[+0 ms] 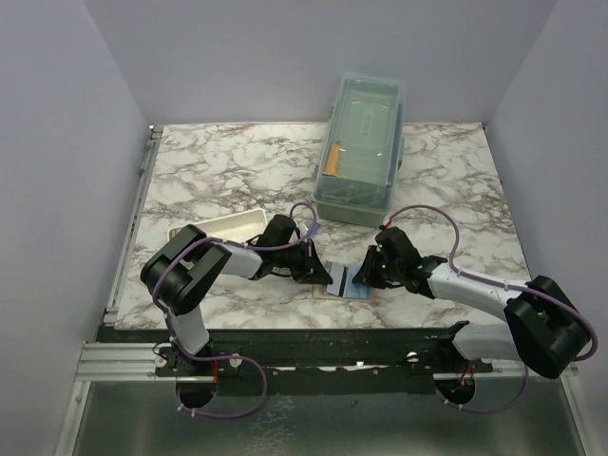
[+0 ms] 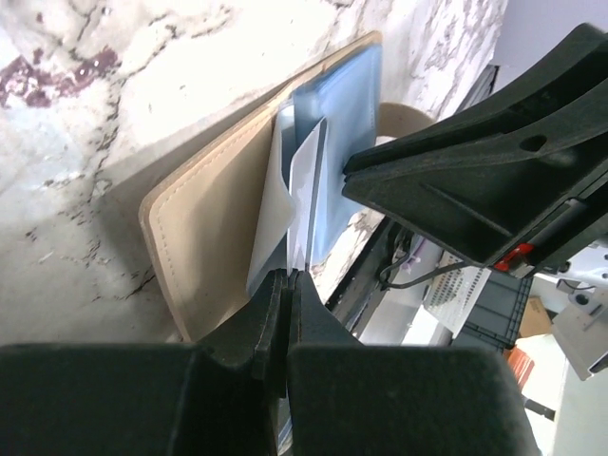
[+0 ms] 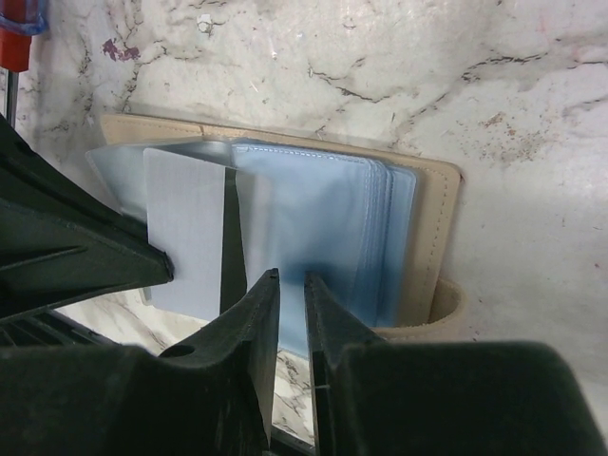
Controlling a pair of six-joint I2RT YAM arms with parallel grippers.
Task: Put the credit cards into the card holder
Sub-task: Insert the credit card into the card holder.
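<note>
Card holder (image 3: 437, 218) lies open on the marble table (image 1: 218, 171), a bit nearer the arms than the clear lidded box (image 1: 366, 142). Left gripper (image 2: 287, 277) is clamped on a pale, dark-striped credit card (image 3: 185, 228), stood up at the holder's blue sleeves (image 3: 313, 209). Right gripper (image 3: 290, 280) has its jaws a sliver apart over those sleeves, honestly can't tell if it's pinching them.

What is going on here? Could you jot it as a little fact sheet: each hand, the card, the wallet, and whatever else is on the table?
left hand: shut on a pale card, pinching its edge
card: dark stripe on it, held against the blue sleeves, not fully tucked in
card holder: lying open on the table, between the two arms
right hand: fingers nearly together at the sleeves' edge; grip unclear
elsewhere: clear lidded box at the far side, white tray by the left arm
</note>
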